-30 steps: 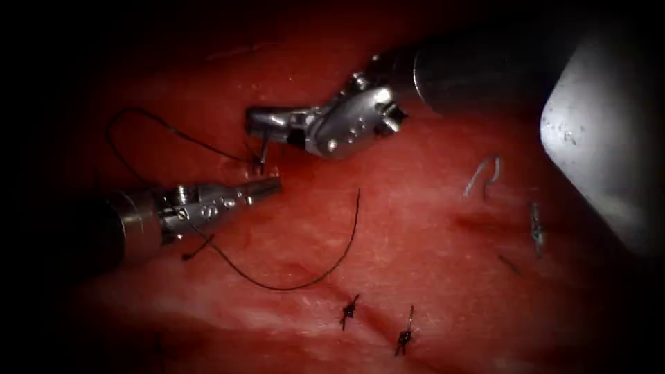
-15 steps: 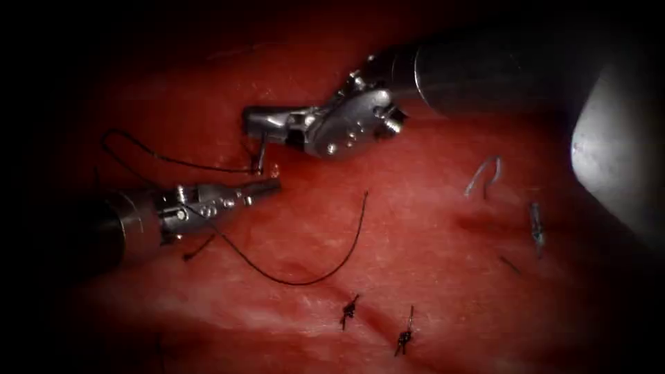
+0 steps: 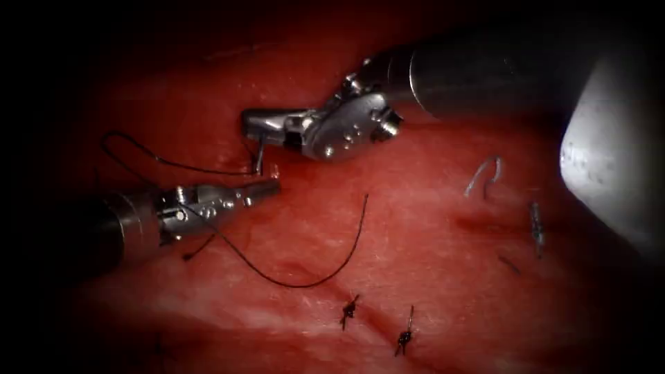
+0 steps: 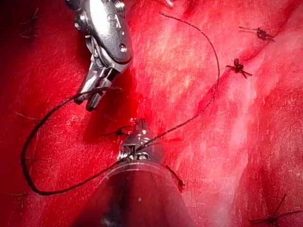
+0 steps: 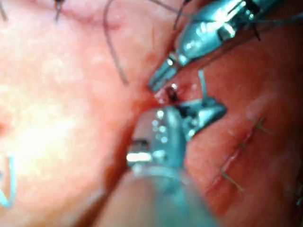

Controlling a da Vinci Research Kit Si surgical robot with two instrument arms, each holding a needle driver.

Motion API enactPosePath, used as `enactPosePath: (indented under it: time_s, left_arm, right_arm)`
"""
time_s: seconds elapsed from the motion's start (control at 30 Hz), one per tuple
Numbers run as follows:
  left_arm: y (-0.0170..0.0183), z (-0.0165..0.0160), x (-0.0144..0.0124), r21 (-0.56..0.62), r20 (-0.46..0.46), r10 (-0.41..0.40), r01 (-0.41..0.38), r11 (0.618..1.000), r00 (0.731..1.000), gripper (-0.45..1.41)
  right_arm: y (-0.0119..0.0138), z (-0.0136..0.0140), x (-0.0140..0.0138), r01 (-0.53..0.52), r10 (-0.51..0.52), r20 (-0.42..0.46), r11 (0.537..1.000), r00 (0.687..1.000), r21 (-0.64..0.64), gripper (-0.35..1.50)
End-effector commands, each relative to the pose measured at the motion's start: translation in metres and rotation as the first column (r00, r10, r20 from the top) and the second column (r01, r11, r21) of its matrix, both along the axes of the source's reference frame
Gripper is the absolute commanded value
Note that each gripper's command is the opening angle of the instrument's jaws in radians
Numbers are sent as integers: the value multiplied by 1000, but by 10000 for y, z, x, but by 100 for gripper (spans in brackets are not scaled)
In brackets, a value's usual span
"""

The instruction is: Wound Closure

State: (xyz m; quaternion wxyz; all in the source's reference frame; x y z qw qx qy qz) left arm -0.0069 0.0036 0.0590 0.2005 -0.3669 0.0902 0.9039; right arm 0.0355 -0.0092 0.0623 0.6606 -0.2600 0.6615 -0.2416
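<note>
The tissue (image 3: 429, 228) is deep red, with paler pinkish-white streaks along its lower part. My thread (image 3: 305, 280) is black, a thin dark line against the red. Two knots (image 3: 350, 309) on the cut are black as well. A loose cut end of thread (image 3: 485, 173) is pale bluish-grey. My left tool (image 3: 267, 187) and my right tool (image 3: 256, 125) are polished silver metal on dark grey shafts.

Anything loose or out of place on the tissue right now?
Yes. A pale curled thread scrap and a short metallic piece lie loose on the tissue right of the two knotted stitches. The black thread trails slack between the grippers' working spot and the stitches.
</note>
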Motion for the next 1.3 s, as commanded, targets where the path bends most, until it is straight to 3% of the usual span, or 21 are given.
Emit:
enactPosePath:
  time_s: [0.03, 0.83, 1.3]
  left_arm:
    - [0, 6, -5, 1, 2, 1, -1, 1000, 1000, -25]
    - [7, 8, 7, 5, 8, 8, -8, 1000, 1000, -27]
    - [7, 8, 7, 5, 8, 8, -8, 1000, 1000, -30]
  right_arm:
    - [-6, 6, 5, 3, -3, -2, 1000, 1000, 1, -35]
    - [-63, 26, -16, 106, -108, -26, 992, 994, -74, -35]
    - [-70, 37, -23, 115, -117, -20, 990, 993, -84, -35]
